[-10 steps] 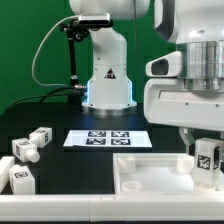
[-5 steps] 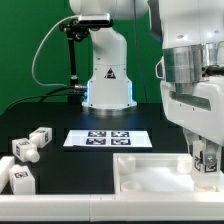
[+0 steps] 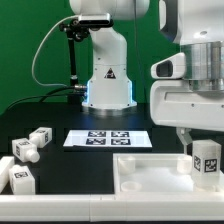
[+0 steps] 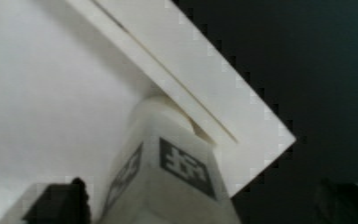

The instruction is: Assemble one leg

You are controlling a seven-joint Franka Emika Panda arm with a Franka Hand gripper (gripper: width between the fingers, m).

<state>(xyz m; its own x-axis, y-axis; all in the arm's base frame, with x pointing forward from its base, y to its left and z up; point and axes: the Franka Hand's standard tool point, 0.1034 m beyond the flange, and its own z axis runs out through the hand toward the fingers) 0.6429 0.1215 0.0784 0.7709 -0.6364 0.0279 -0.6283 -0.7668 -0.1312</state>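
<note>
Over the tray's (image 3: 150,172) right corner, the gripper (image 3: 205,170), now open around the leg (image 3: 207,160), has turned back since half a second ago; screwing seems underway.

Behind the gripper (image 3: 205,168), a flat green backdrop (image 3: 30,40) across the whole rear of the scene, evenly and softly lit. Below it, and stretching away toward the exterior view's left, a matte black tabletop (image 3: 50,115) with only faint sheen near the backdrop. Flat on that tabletop, well apart from the gripper on the exterior view's left, the marker board (image 3: 108,138), white with black square tags. Beyond the gripper in the wrist view, a dark, blurred stretch of the same tabletop (image 4: 318,60).
</note>
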